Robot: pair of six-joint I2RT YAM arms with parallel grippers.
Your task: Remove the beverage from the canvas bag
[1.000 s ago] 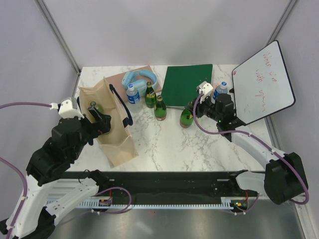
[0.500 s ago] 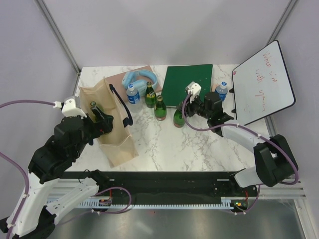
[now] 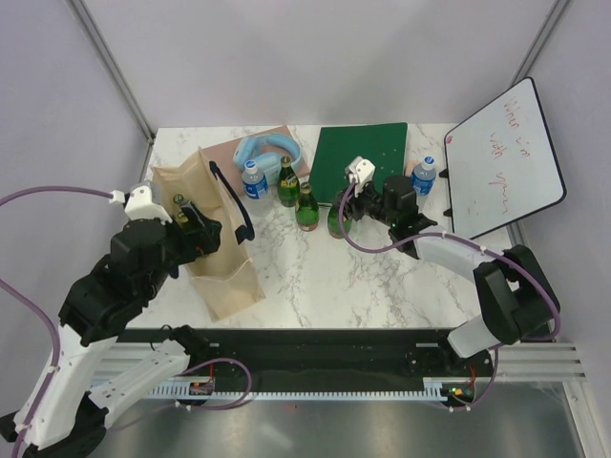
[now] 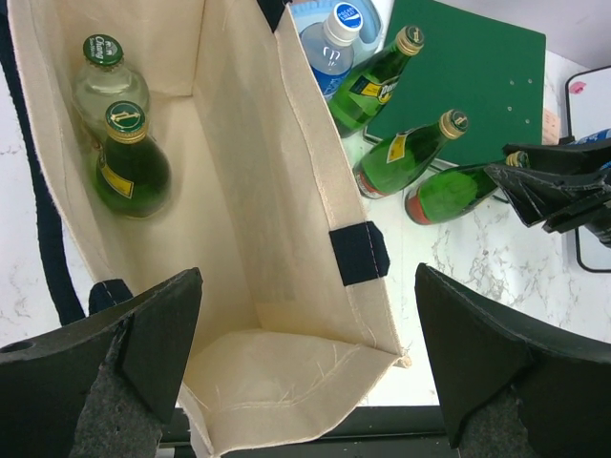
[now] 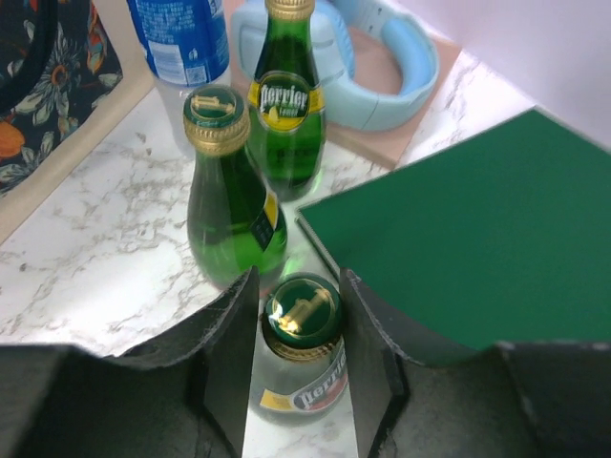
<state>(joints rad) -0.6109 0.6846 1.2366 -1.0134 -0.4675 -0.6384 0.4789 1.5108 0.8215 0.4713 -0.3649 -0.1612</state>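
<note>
Left wrist view looked straight down into the canvas bag (image 4: 286, 191), which stood open near the left edge of the marble table (image 3: 325, 277). Two drinks were inside it, huddled in the far corner: a green bottle (image 4: 129, 172) and, touching it, a paler bottle with a green cap (image 4: 100, 81). The rest of the bag's floor was bare.

The left gripper (image 4: 307, 272) hung above the bag's mouth with its jaws spread as wide as they went and nothing between them.

Out on the table, just right of the bag, stood a blue-capped water bottle (image 5: 177, 38), a Perrier lemon bottle (image 5: 286, 114) and a second Perrier bottle (image 5: 234, 205). Beside these, the right gripper (image 5: 298, 291) had its jaws drawn in narrowly around the gold cap of a third Perrier bottle (image 5: 304, 320), apparently gripping it, close against the green binder (image 5: 477, 219). A pale blue band (image 5: 382, 57) lay behind them, and a whiteboard (image 3: 506, 172) leaned at the right edge.

To my eye the job was well along but unfinished: if the table's bottles came from the bag, most were out, yet two drinks remained, and the empty left gripper seemed placed to reach for one.
</note>
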